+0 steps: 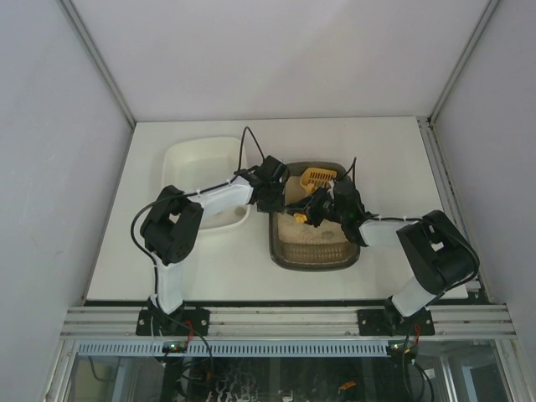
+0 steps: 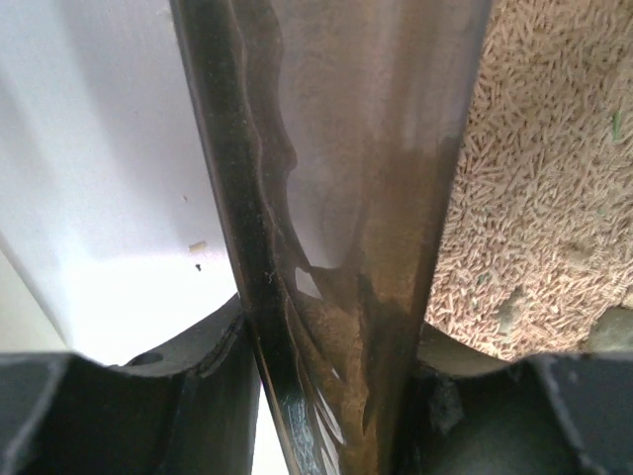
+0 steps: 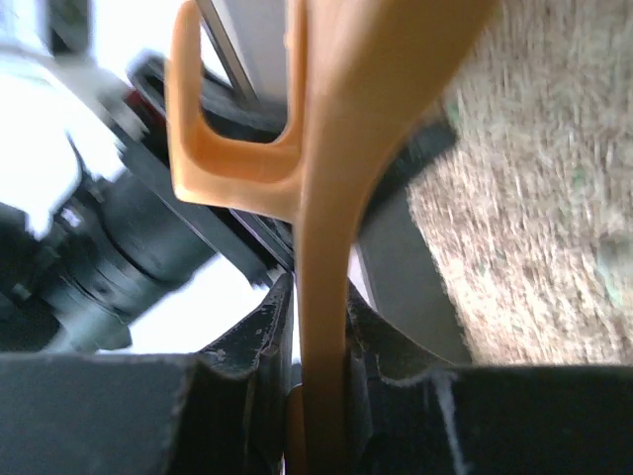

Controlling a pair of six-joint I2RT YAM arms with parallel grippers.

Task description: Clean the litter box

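Dark brown-grey ribbed plastic litter box (image 1: 314,255), holding pale beige litter (image 2: 534,198), sits mid-table. Your left gripper (image 2: 331,386) clamps its left rim; your right gripper (image 3: 318,376) pinches the yellow slotted plastic scoop (image 1: 316,177) by its handle. Beyond, to the left, lies a white rounded plastic tray (image 1: 191,159).

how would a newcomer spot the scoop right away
On the white table, find the dark brown-grey plastic litter box, right of the white rounded tray. At its far end, held in the right gripper, is the yellow slotted plastic scoop: the only bright yellow thing.
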